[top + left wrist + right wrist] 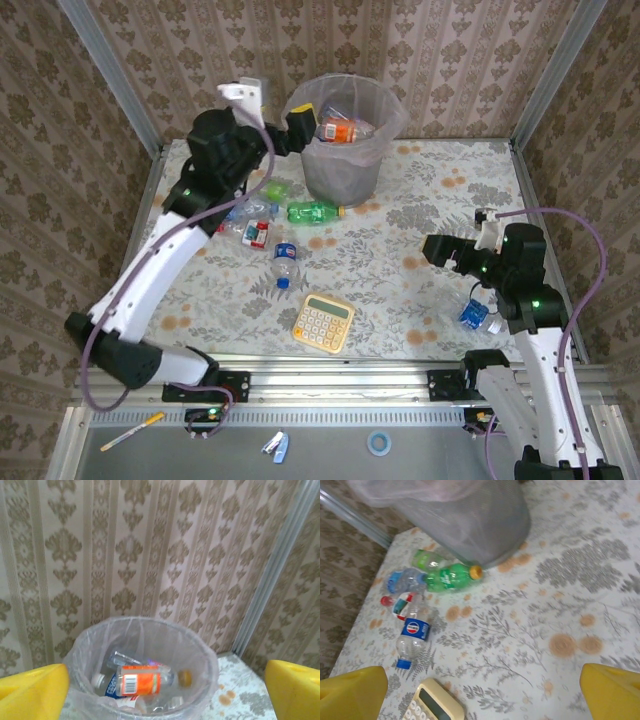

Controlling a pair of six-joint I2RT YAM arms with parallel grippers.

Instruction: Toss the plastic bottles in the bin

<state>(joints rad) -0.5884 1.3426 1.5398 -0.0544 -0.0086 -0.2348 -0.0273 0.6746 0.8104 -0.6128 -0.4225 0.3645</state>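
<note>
Left pincer (162,692) wide above the bin (211,661), orange-labelled bottle (140,680) inside

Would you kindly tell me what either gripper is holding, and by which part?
Nothing is held: the left gripper at the bin and right gripper are open.

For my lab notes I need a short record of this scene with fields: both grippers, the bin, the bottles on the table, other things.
left gripper: open, empty, above the bin
right gripper: open, empty, over the table
bin: holds an orange-label bottle and others
bottles on table: green bottle by the bin; cluster left of it; blue-label bottle; clear bottle at the right
other: calculator at the front
</note>
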